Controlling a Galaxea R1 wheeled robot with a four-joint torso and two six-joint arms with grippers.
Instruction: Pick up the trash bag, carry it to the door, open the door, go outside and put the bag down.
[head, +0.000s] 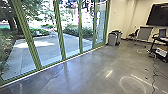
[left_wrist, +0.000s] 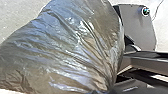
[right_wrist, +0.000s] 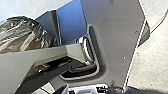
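Since the creases of the trash bag (left_wrist: 62, 50) run together at its gathered neck, the L gripper (left_wrist: 106, 90) looks clamped there, bag beside the robot's base; R gripper: can't tell. Bag's prob. light for its bulk, soft, slippery, & thin enough to snag or tear; best hold = bunched neck, not the loose side. Head view: green-framed glass wall (head: 59, 32), upper L to ctr, w/ paved yard (head: 47, 51) beyond; grey bin (head: 113, 39) upper R of ctr.

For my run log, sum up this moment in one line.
place: indoors, glass wall ahead-left | trash bag: large in left wrist view | grip: unclear | outdoor set-down: not done
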